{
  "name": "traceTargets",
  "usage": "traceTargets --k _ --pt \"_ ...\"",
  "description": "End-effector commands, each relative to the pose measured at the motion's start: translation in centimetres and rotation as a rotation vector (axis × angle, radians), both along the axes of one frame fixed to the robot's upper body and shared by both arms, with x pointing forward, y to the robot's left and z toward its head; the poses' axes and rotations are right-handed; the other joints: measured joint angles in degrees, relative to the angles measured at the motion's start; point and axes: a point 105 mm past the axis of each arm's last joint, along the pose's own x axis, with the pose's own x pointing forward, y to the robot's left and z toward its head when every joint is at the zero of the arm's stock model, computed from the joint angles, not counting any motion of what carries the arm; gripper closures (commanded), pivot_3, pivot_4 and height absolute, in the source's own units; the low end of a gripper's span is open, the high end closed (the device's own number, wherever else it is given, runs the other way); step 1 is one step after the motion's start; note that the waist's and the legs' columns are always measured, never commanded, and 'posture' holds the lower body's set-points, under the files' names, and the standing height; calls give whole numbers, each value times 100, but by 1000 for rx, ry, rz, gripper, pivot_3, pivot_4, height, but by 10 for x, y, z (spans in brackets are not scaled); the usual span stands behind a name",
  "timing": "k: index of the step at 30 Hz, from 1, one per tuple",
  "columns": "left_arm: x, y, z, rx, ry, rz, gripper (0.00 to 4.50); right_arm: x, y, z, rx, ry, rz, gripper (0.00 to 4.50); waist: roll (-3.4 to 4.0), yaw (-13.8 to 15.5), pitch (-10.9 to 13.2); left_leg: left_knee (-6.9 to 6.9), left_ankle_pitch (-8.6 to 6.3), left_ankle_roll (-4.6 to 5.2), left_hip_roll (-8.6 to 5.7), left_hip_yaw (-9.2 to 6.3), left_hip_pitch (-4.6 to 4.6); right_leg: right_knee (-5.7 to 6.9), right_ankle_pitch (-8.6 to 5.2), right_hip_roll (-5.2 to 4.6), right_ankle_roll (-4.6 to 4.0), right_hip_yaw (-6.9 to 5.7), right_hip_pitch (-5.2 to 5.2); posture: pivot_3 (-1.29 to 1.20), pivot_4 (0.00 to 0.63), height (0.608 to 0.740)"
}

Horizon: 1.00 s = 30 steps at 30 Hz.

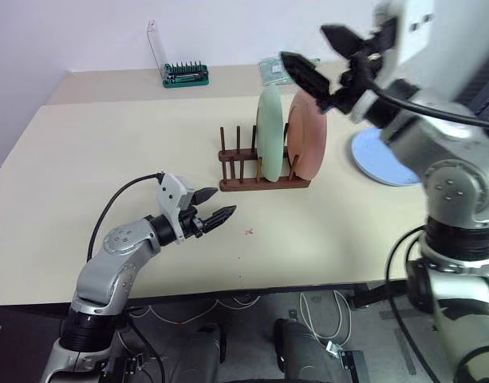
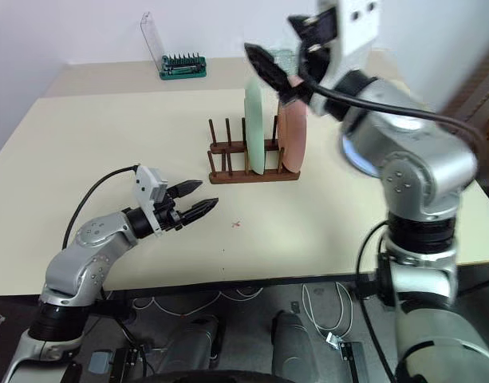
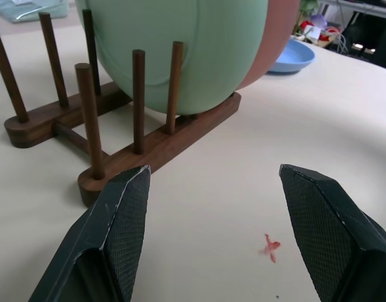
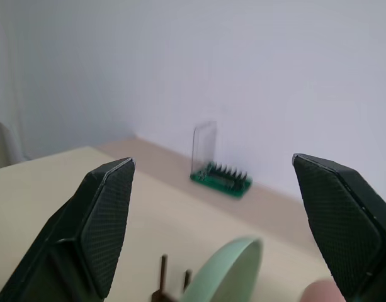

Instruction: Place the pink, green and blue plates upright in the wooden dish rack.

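Both grippers are seen with their fingers spread apart and nothing held between them. The right gripper (image 1: 328, 60) is raised in the air above the wooden dish rack (image 1: 264, 171), just over the tops of the two plates standing in it, with no contact visible between its fingers and either plate. The left gripper (image 1: 214, 206) is held low over the beige table (image 1: 108, 152), pointed toward the near end of the rack and kept apart from it; in the left wrist view the rack's rail and pegs are seen just ahead of the open fingers (image 3: 117, 239).

The green plate (image 1: 269, 132) is set upright on edge between the pegs, and the pink plate (image 1: 307, 136) is set upright just beside it, at the rack's right end. The two plates stand close together, nearly parallel. Several pegs at the rack's left end are left free. The blue plate (image 1: 376, 159) is found lying flat on the table to the right of the rack, partly hidden behind the right arm.

A small red mark (image 1: 249, 232) is seen on the table surface, in front of the rack, just to the right of the left gripper's fingertips. At the far edge of the table a green bit holder with a clear lid (image 1: 180, 68) is placed, well apart from the rack.
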Motion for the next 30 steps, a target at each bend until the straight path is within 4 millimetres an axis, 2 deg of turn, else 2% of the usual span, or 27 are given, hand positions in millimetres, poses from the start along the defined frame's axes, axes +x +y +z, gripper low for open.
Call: traceTargets --k 1,2,4,5,8,10,12,16,19,22,25,30 --pt "-4 -3 7 10 -41 -35 1142 3 -71 1 -39 4 -178 194 0 37 0 6 -5 9 -2 6 0 -6 0 -2 0 2 4 0 150 740" --pt "-5 -5 7 9 -41 -54 1142 8 -88 -21 -122 69 -240 194 0 40 -1 6 -6 11 -3 17 0 -14 -1 -8 -1 6 5 0 150 740" --pt "-7 -8 7 6 -38 -81 1142 14 -108 -56 -282 167 -317 194 2 23 -1 4 -8 15 0 24 4 -18 -3 -9 -4 8 6 0 150 740" --pt "-8 -10 7 5 -37 -97 1142 16 -115 -75 -396 204 -347 194 5 -4 -2 3 -9 15 1 26 6 -18 -3 -8 -4 8 5 0 150 740" --pt "-9 -13 7 1 -36 -123 1142 19 -122 -104 -547 247 -361 194 27 -112 2 1 -9 15 3 35 9 -10 -3 -8 -4 15 0 0 150 740" --pt "-8 -16 7 5 -39 -144 1142 32 -134 -140 -616 318 -388 194 34 -128 2 1 -9 15 4 44 13 -4 -3 -8 -2 24 -2 0 150 740" --pt "-7 -18 7 9 -43 -149 1142 43 -143 -164 -691 355 -413 194 28 -109 1 4 -9 15 5 44 15 -2 -2 -6 -2 23 -1 0 150 740" --pt "-6 -16 6 11 -47 -142 1142 61 -159 -182 -727 394 -477 194 31 -79 3 6 -8 14 1 44 11 -4 -1 -9 0 24 -2 0 150 740" --pt "-7 -15 6 -6 -54 -133 1142 69 -157 -198 -687 461 -444 194 32 -73 4 4 -8 14 -1 43 9 -5 0 -12 1 24 -3 0 150 740" --pt "-10 -15 3 -6 -56 -128 1142 81 -167 -207 -719 462 -528 194 30 -92 3 4 -8 13 0 42 11 -4 0 -11 1 24 -3 0 150 740" --pt "-11 -10 -5 -2 -52 -118 1142 86 -172 -213 -752 462 -563 1074 31 -85 3 3 -7 13 0 42 13 -3 0 -11 0 25 -2 0 150 740" --pt "-11 -4 -13 2 -51 -105 1142 86 -174 -221 -816 441 -562 3582 29 -55 2 8 -7 13 -5 40 11 -4 0 -12 0 25 2 0 150 740"
